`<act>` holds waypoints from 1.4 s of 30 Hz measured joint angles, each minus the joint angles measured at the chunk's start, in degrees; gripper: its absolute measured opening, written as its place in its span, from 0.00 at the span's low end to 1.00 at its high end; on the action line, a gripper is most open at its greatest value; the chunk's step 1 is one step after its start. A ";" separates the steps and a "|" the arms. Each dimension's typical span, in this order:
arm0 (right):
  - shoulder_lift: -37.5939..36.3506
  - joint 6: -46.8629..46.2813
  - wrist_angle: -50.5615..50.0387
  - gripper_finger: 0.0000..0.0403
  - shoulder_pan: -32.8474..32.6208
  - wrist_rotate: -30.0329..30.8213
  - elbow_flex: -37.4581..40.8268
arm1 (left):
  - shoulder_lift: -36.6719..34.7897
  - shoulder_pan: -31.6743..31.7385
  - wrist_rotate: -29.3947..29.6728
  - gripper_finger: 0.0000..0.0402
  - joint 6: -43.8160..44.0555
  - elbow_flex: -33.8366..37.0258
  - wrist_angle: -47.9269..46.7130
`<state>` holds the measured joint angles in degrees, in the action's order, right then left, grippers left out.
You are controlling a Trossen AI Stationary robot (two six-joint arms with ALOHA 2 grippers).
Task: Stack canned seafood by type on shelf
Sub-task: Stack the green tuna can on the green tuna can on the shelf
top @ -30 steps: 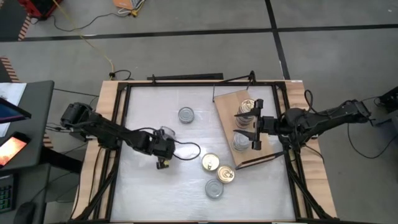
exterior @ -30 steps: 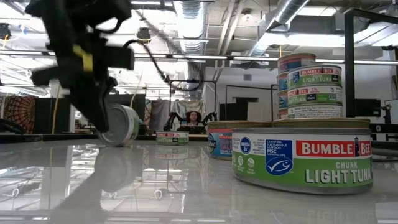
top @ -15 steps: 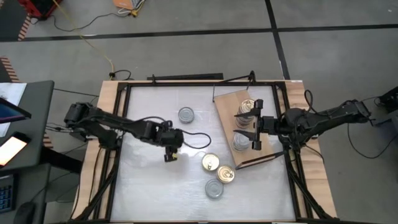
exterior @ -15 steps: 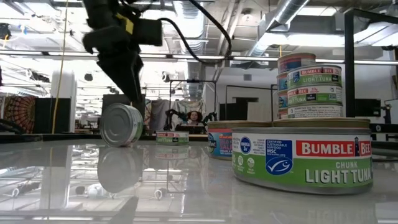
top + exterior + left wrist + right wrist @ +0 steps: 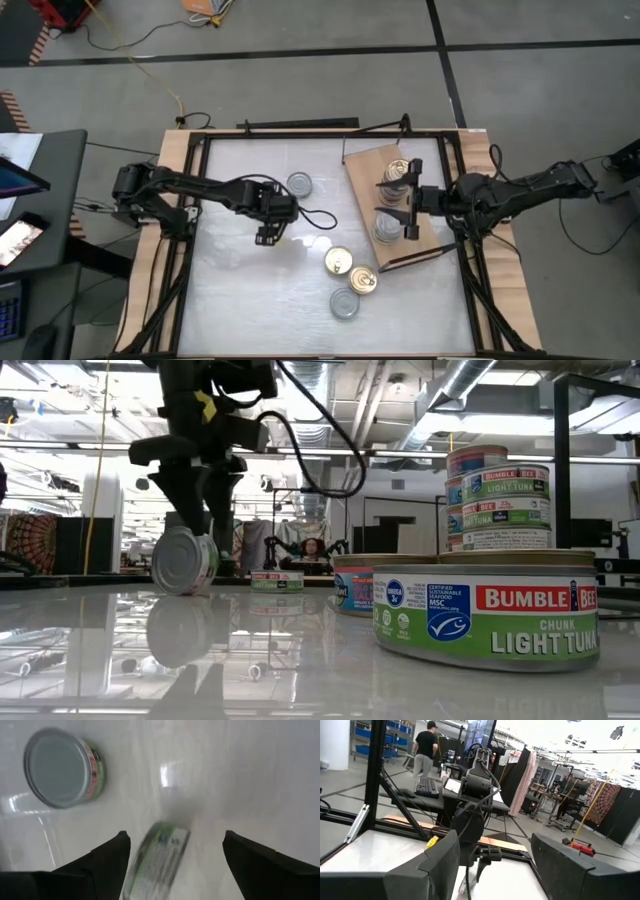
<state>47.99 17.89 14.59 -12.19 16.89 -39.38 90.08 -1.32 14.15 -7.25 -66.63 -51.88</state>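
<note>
A tin of canned seafood stands on its edge on the white tabletop, seen also in the low view as the tin. My left gripper hangs open right above it, one finger on each side. A silver-lidded tin lies flat just beyond. The wooden shelf lies at the right and carries a gold-lidded stack and a silver-lidded stack. My right gripper hovers open over the shelf between the stacks, with nothing between its fingers.
Three tins lie flat near the table's front: two gold-lidded and one silver-lidded. A black frame runs round the tabletop. A person walks in the room beyond.
My left gripper has moved toward the far edge, turned, opened, and let go of the tin it held tilted. The tin now stands free on its edge on the table, a little farther left in the low view. My right arm has kept still.
</note>
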 joint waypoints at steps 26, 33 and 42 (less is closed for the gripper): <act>0.00 0.13 -1.24 0.67 0.39 0.22 0.00 | 10.28 4.34 -2.61 0.43 -3.41 -4.58 -15.24; -1.61 -0.52 -4.74 0.67 0.35 0.20 0.02 | 10.21 4.43 -8.69 0.33 2.19 -13.33 -19.27; -9.84 -5.35 -13.27 0.67 -1.53 0.20 0.04 | 10.32 3.93 -12.84 0.33 1.24 -18.32 -14.40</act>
<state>38.14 12.54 1.32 -13.72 17.08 -39.33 100.40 2.61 1.31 -6.01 -84.95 -66.27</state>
